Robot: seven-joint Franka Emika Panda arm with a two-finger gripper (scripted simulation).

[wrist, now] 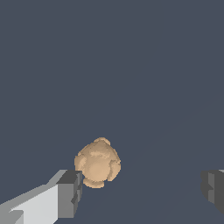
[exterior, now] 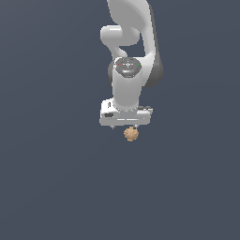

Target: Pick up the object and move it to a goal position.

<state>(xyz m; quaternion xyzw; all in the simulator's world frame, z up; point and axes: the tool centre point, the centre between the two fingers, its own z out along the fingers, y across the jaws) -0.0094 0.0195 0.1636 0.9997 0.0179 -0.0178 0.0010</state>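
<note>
So the gripper (wrist: 142, 188) is spread wide right now, nothing in it. In the wrist view you can see one dark finger pad (wrist: 70, 192) right up next to the object (wrist: 98, 163), while the other pad (wrist: 214, 189) sits well apart on the opposite side. The lump isn't centred in the gap at all; it's hugging one finger, maybe just touching it, hard to say for sure.

From the exterior view the claw (exterior: 125, 126) hangs straight down off the white arm (exterior: 129, 65), and the tan bumpy object (exterior: 131, 134) shows just below the hand, a bit toward the exterior view's right of the hand's middle. Whether it's resting on the flat grey floor (exterior: 47, 187) is my guess, there's no shadow to confirm height. No goal marker visible in either picture, so can't say where it has to go.

How I'd do this step: shift the hand sideways so the lump sits midway between the fingers before closing. If you close as is, the near finger will shove or roll it, since it's roundish and knobbly. Then make sure the pads drop low enough to catch its widest part, not the top bumps, and close slow. Lift only once both pads are clearly seated.
</note>
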